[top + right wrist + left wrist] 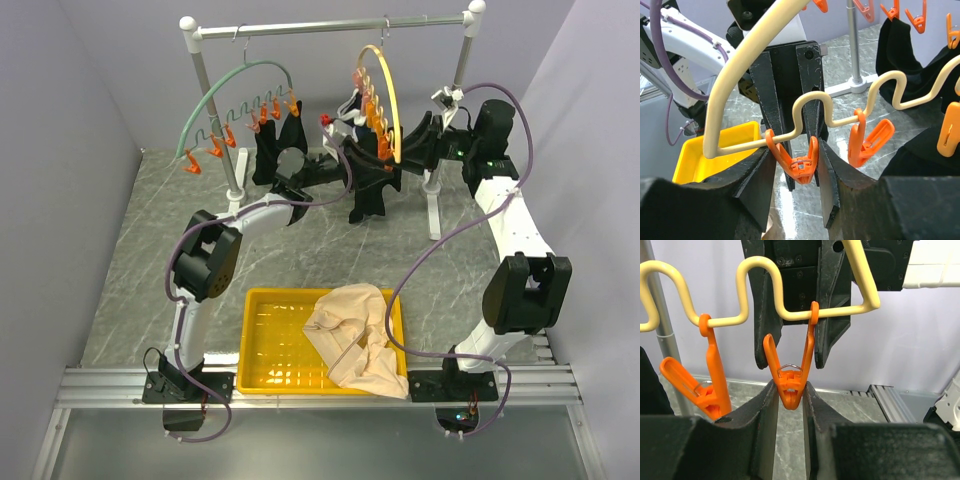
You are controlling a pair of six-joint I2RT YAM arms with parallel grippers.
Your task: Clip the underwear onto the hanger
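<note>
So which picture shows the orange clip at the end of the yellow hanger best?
The left wrist view: the clip hangs centre, large and side-on. The right wrist view has it, but seen from above, foreshortened. In the top view it's too small to pick out.
</note>
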